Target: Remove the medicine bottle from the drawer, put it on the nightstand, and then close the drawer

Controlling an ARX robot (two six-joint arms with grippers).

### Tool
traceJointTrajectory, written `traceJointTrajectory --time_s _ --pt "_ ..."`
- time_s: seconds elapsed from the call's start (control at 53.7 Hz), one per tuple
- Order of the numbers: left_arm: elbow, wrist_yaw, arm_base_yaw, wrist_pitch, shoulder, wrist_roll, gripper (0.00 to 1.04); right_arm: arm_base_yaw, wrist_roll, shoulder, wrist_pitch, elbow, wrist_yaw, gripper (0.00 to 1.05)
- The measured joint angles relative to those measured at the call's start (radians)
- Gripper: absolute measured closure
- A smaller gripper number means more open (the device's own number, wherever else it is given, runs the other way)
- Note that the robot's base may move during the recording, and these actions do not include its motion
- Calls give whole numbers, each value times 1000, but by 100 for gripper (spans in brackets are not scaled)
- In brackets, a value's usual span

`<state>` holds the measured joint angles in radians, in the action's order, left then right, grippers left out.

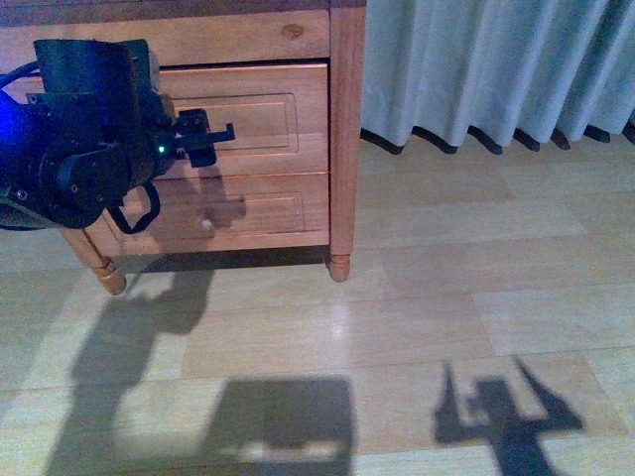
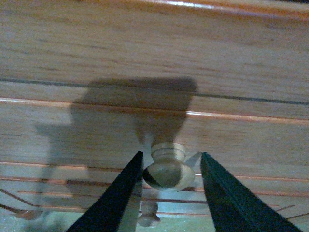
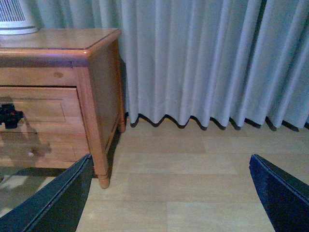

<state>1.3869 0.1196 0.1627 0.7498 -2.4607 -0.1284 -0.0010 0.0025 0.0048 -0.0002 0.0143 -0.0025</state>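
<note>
At 9 o'clock in the front view, the black left arm [image 1: 89, 149] reaches toward the nightstand [image 1: 345, 119], which fills that view from 10 to 12 o'clock. The left end effector [image 1: 213, 137] is right at the front of the drawer [image 1: 268, 109], the upper and taller one. The drawer looks pushed in flush with the frame, so its inside is hidden.

The left wrist camera shows the drawer's round wooden knob [image 2: 168, 169] between the two dark fingers [image 2: 118, 200]. The end effector is spread around the knob and is not pinching it. One finger is just beside the knob and the other has a clear gap.

At 6 o'clock from the upper drawer is the shallower lower drawer [image 1: 268, 208], with its own small knob [image 1: 206, 225].

The nightstand stands on a pale plank floor [image 1: 417, 297], where dark shadows of the arms fall between 7 and 5 o'clock. A pale curtain [image 1: 496, 59] hangs from 12 to 2 o'clock, its hem down at the floor.

The right wrist camera shows the right end effector [image 3: 170, 162] spread wide, well apart from the nightstand, with only floor between its fingers [image 3: 53, 203]. A white ribbed device [image 3: 14, 17] stands on the nightstand's top.
</note>
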Motion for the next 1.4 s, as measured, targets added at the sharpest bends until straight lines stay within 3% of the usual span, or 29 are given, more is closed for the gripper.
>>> traceJointTrajectory --time_s 0.112,0.484,0.801,1.006,1.398 --pt "-8 -4 -3 15 0 0 78 0 0 0 0 0 0 7" --pt "-208 -20 -3 146 66 0 79 0 0 0 0 0 0 7" --pt "-731 -75 15 367 298 -38 79 0 0 0 0 0 0 7" --pt "-1018 -95 48 422 463 -102 79 0 0 0 0 0 0 7" --pt "-1266 -171 76 262 824 -169 22 0 0 0 0 0 0 7"
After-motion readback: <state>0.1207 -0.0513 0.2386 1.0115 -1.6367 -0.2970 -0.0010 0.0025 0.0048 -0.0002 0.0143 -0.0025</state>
